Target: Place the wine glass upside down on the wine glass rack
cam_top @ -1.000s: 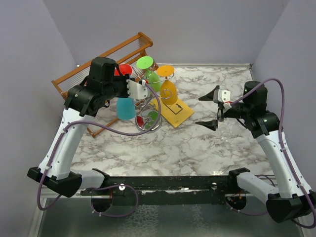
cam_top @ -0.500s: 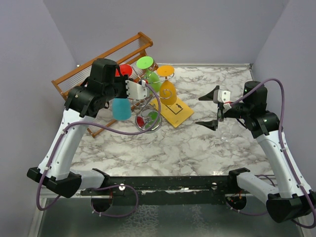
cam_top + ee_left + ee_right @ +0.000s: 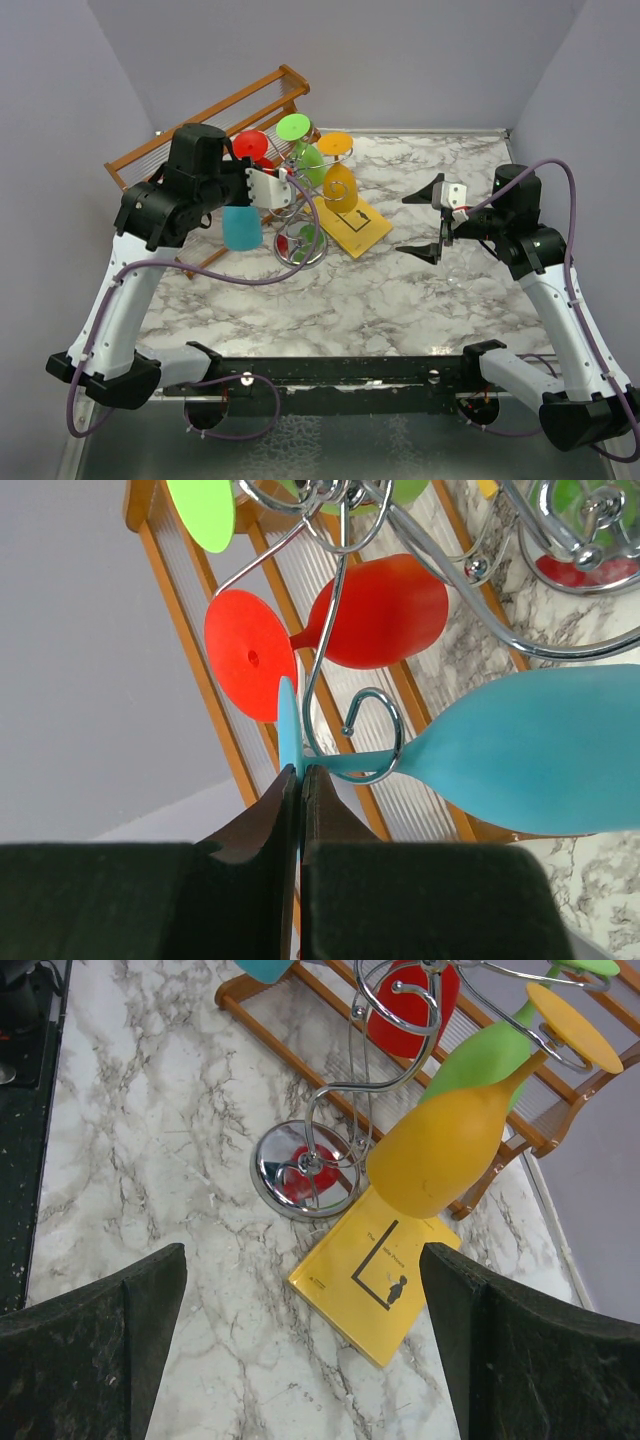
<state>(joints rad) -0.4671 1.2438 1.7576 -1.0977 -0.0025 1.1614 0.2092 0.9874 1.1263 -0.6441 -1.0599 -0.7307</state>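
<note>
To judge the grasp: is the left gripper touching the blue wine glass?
Touching. In the left wrist view, the left gripper is shut on the thin foot of the blue wine glass, with no gap on either side.

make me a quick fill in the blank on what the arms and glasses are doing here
The left gripper is shut on the foot of the ___ wine glass.
That glass's ___ sits in a curled arm of the wine glass rack.
The right gripper is ___ and holds nothing.
A ___ booklet lies by the rack's base.
Missing words: blue, stem, open, yellow.
</note>
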